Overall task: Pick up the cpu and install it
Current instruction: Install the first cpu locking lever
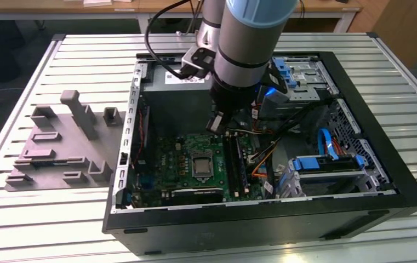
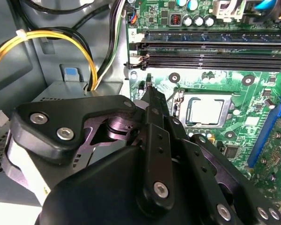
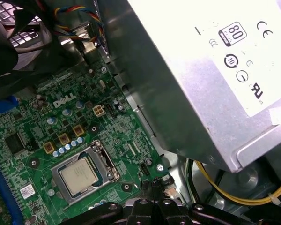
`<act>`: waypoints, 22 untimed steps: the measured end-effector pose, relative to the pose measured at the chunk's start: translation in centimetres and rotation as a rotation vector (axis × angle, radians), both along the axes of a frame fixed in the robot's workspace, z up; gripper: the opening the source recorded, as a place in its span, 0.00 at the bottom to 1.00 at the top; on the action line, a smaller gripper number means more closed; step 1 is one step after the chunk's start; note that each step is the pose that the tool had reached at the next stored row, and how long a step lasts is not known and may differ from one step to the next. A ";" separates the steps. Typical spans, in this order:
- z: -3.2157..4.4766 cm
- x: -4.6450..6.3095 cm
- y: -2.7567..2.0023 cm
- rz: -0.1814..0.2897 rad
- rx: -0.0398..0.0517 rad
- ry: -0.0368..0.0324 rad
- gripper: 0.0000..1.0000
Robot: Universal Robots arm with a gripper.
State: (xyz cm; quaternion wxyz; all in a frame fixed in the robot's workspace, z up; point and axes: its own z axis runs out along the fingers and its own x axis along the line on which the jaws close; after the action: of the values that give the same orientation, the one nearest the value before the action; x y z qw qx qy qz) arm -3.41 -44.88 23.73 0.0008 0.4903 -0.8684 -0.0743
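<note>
Cpu (image 3: 79,176) seated in motherboard socket (image 3: 103,161) inside black computer case (image 1: 383,164), hand (image 2: 150,86) closed and seemingly empty just beside socket.

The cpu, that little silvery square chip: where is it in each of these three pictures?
Exterior view: the cpu sits in its socket on the green motherboard, below the gripper.
Second wrist view: the cpu lies just beyond the black gripper.
First wrist view: the cpu sits in the socket.
Shared landmark: the silver socket frame around it.

Open computer case on a slatted metal table

The table (image 1: 69,219) carries the black computer case (image 1: 267,219) at centre-right and a grey plastic fixture (image 1: 62,148) at left.
</note>
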 end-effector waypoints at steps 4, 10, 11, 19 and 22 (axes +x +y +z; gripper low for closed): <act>-0.01 0.0 -0.04 0.007 -0.0134 -0.0001 0.11; -0.01 -0.1 -0.59 0.017 -0.0188 -0.0002 0.11; -0.01 -0.1 -0.66 0.022 -0.0188 -0.0003 0.11; -0.01 -0.3 -1.19 0.068 -0.0189 -0.0017 0.11; -0.01 -0.4 -1.33 0.072 -0.0189 -0.0019 0.11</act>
State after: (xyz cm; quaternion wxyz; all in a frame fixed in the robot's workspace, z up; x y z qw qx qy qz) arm -3.77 -46.21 23.72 0.0073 0.5214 -0.8508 -0.0656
